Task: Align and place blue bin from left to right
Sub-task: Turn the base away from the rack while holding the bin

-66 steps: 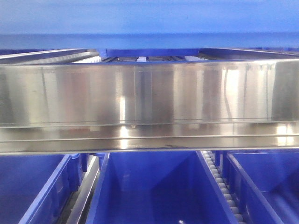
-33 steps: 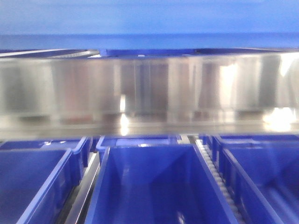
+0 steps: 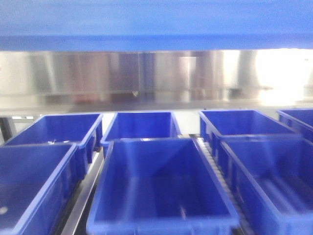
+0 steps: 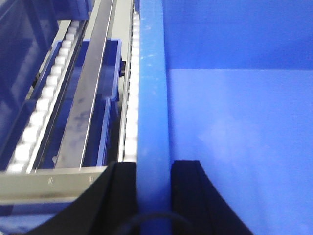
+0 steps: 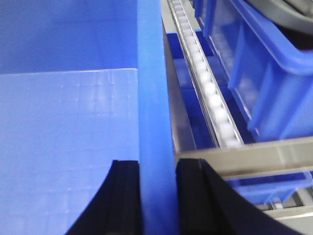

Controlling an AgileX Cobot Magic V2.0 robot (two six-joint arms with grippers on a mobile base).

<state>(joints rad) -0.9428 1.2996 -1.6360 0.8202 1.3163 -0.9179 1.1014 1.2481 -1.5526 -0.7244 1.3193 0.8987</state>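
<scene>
You had L gripper [image 4: 154, 169] & R gripper [image 5: 156, 169] clamped on opposite walls of large mid-blue plastic bin [image 4: 234, 127], prob. for level carry.

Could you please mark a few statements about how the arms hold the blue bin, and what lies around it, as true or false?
1. The left gripper straddles a wall of the blue bin. True.
2. The right gripper hangs open, clear of the bin. False: its fingers sit on either side of a bin wall too.
3. White roller tracks run alongside the held bin. True.
4. The rack bins in the front view are red. False: they are blue.
</scene>
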